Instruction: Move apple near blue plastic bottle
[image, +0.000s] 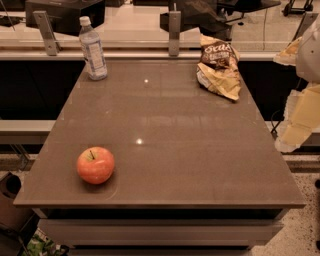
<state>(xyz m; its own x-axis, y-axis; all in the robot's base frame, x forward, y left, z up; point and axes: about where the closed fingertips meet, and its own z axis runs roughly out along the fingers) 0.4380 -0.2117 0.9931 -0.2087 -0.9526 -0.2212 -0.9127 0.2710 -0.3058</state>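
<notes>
The apple (95, 165), red-orange with a short dark stem, sits on the brown table (165, 125) near its front left corner. The blue plastic bottle (93, 49), clear with a white cap and a pale label, stands upright at the table's back left corner, far behind the apple. My gripper (296, 127) hangs at the right edge of the view, beyond the table's right side and far from both the apple and the bottle. It holds nothing that I can see.
A crumpled brown and yellow chip bag (218, 66) lies at the back right of the table. A glass partition with metal posts (174, 32) runs along the table's far edge. The table top ends at the front and right edges.
</notes>
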